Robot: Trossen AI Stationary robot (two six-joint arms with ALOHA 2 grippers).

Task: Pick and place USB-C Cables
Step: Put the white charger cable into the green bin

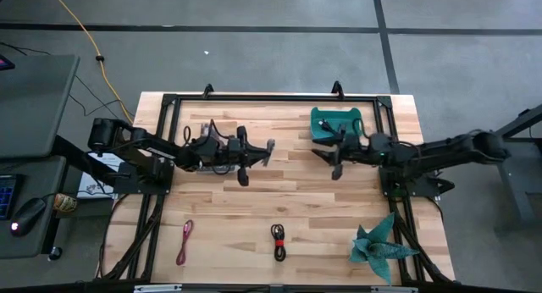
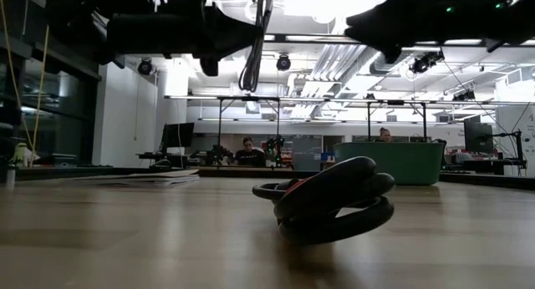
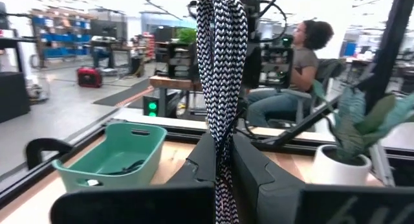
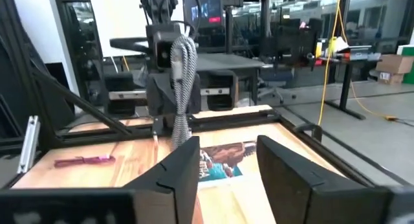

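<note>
My left gripper (image 1: 261, 152) is held above the middle of the table, shut on a light, black-and-white braided USB-C cable (image 3: 222, 62). My right gripper (image 4: 228, 167) faces it from the right, open, with nothing between its fingers, beside the green basket (image 1: 335, 124). A black cable (image 3: 127, 166) lies inside that basket. The magenta cable (image 1: 185, 241) and the red-and-black coiled cable (image 2: 333, 204) lie flat on the wood near the table's front edge. My left gripper pinches the folded braided cable between its two fingers, at the bundle's lower half (image 3: 223, 143), with several strands together. The fingers come in level, pointing toward the table's right. The cable stands roughly upright across them, its looped end (image 2: 265, 5) above, lifted clear of the table.
A potted plant (image 1: 381, 246) stands at the front right corner. A printed sheet (image 4: 223, 160) lies on the wood below the left gripper. A black frame (image 1: 271, 96) runs along the table's far side. People sit at desks beyond the table.
</note>
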